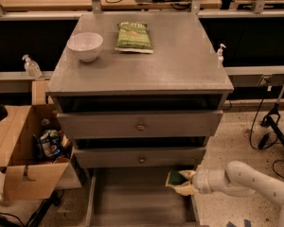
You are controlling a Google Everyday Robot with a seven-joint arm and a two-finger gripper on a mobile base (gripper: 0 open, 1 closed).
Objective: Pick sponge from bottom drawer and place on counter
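The sponge [174,177], dark green with a yellow layer, is held in my gripper [182,181] at the right side of the open bottom drawer [132,197], just below the middle drawer front. The gripper is shut on the sponge and reaches in from the right on a white arm [246,181]. The sponge is lifted off the drawer's bare plank floor, over its right wall. The counter [180,65] is the grey slab on top of the cabinet, well above the gripper.
A white bowl [85,45] and a light green snack bag [134,37] sit at the back of the counter. Two shut drawer fronts with knobs [140,126] are above the open drawer. An open cardboard box [23,150] stands at the left. Cables lie on the floor at the right.
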